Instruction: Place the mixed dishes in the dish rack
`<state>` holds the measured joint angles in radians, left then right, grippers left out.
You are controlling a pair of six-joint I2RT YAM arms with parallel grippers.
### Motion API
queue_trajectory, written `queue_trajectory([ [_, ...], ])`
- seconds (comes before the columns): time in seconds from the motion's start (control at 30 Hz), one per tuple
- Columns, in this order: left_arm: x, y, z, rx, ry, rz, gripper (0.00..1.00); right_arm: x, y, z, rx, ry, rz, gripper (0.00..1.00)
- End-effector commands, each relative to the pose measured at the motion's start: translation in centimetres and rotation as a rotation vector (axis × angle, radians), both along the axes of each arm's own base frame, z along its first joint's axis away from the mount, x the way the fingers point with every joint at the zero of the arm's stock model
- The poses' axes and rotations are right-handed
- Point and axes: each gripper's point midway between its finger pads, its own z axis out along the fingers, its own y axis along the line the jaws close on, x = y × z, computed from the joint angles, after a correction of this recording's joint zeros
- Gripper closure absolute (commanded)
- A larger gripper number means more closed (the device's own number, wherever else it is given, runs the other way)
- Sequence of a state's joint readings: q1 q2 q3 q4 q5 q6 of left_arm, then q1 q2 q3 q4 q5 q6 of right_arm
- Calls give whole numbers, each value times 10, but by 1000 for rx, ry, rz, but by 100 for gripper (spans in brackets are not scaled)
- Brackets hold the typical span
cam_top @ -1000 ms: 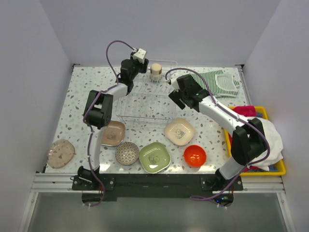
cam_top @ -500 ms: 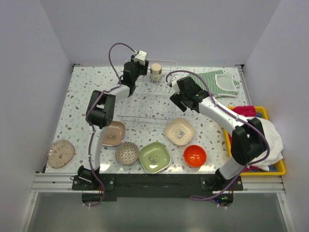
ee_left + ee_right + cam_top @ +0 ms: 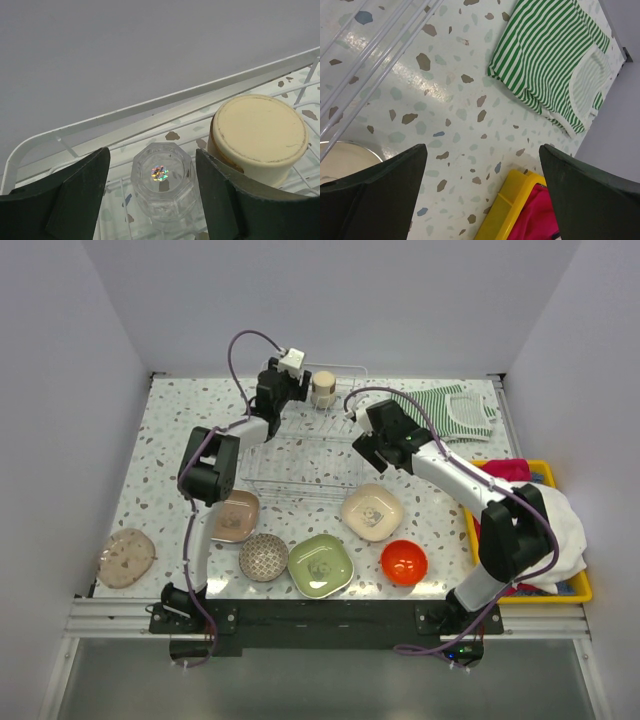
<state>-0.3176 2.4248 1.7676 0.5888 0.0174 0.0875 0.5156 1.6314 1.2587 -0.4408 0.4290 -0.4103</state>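
The wire dish rack [image 3: 305, 445] stands at the table's far middle. A cream cup [image 3: 323, 388] sits upturned in its far end. In the left wrist view a clear glass cup [image 3: 162, 185] stands upturned beside the cream cup [image 3: 260, 135]. My left gripper [image 3: 298, 380] is open around the glass [image 3: 155, 200], with a gap on each side. My right gripper [image 3: 368, 445] is open and empty by the rack's right edge. In front lie a brown plate [image 3: 233, 515], a grey patterned bowl [image 3: 264, 557], a green plate [image 3: 321, 565], a cream plate [image 3: 372, 511], an orange-red bowl [image 3: 404, 562] and a pale round plate [image 3: 126, 557].
A striped green cloth [image 3: 455, 410] lies at the far right. A yellow tray [image 3: 575, 595] of cloths sits at the right edge. The right wrist view shows the cloth [image 3: 555, 60], the tray's corner [image 3: 515, 210] and rack wires [image 3: 370, 65]. Grey walls enclose the table.
The left gripper has shifted slightly toward the cream cup at the rack's far end. The right gripper has barely moved. The dishes have not moved.
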Motion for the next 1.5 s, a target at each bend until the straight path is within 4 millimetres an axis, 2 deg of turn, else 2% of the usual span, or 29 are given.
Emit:
queue_trajectory([
  [0.0,-8,2,74,-56,-95,10,24,-2,-6,21,8,-51,-11,1],
  [0.13,-16,13,129,-51,-163,39,21,-1,-4,28,24,-61,0,1],
  [0.17,-22,17,150,-45,-183,45,21,-1,-3,30,30,-63,6,1],
  [0.23,-29,29,167,-18,-199,68,19,-1,0,32,36,-62,22,1],
  [0.27,-40,36,180,-8,-201,74,19,-1,0,33,33,-60,23,1],
  [0.33,-51,53,189,19,-195,102,18,-1,1,34,34,-46,27,1],
  [0.4,-76,68,202,48,-174,115,18,-3,4,34,42,-33,42,1],
  [0.43,-87,76,199,77,-145,122,18,-2,4,38,50,-42,44,1],
  [0.47,-108,83,208,86,-143,126,18,-2,6,40,62,-49,52,1],
  [0.5,-119,88,212,96,-133,128,18,-4,7,46,75,-63,59,1],
  [0.53,-132,94,203,118,-82,126,18,-6,7,48,85,-63,65,1],
  [0.57,-153,102,210,121,-74,126,17,-8,8,50,97,-61,73,1],
  [0.6,-164,105,209,128,-54,120,17,-14,11,54,124,-55,94,1],
  [0.63,-178,110,195,164,9,99,17,-19,14,53,138,-41,112,1],
  [0.67,-196,114,197,184,19,90,17,-26,14,51,147,-12,125,1],
  [0.73,-218,128,176,268,106,87,17,-37,22,56,196,20,162,1],
  [0.8,-240,141,174,321,126,88,18,-48,26,58,237,53,171,1],
  [0.83,-250,153,163,376,177,95,18,-56,38,67,294,75,230,1],
  [0.9,-262,167,162,405,221,107,17,-74,45,71,317,127,310,1],
  [0.93,-274,178,143,432,322,99,17,-88,58,80,381,141,397,1],
  [1.0,-285,186,137,433,399,77,18,-109,65,87,401,170,513,1],
  [1.03,-299,193,121,434,490,52,18,-123,76,91,442,194,587,2],
  [1.07,-305,196,119,436,518,54,18,-143,82,93,436,222,647,3],
  [1.13,-322,203,101,426,636,56,18,-165,90,90,390,243,759,3],
  [1.17,-326,204,99,406,662,56,18,-179,97,88,358,247,830,3],
  [1.3,-337,200,90,300,703,52,18,-204,105,53,218,318,933,12],
  [1.37,-329,201,88,245,678,95,18,-210,120,52,177,310,991,14],
  [1.4,-326,202,86,223,673,121,18,-205,130,51,161,301,992,15],
  [1.47,-317,203,83,137,669,180,19,-207,156,64,167,258,1037,16],
])
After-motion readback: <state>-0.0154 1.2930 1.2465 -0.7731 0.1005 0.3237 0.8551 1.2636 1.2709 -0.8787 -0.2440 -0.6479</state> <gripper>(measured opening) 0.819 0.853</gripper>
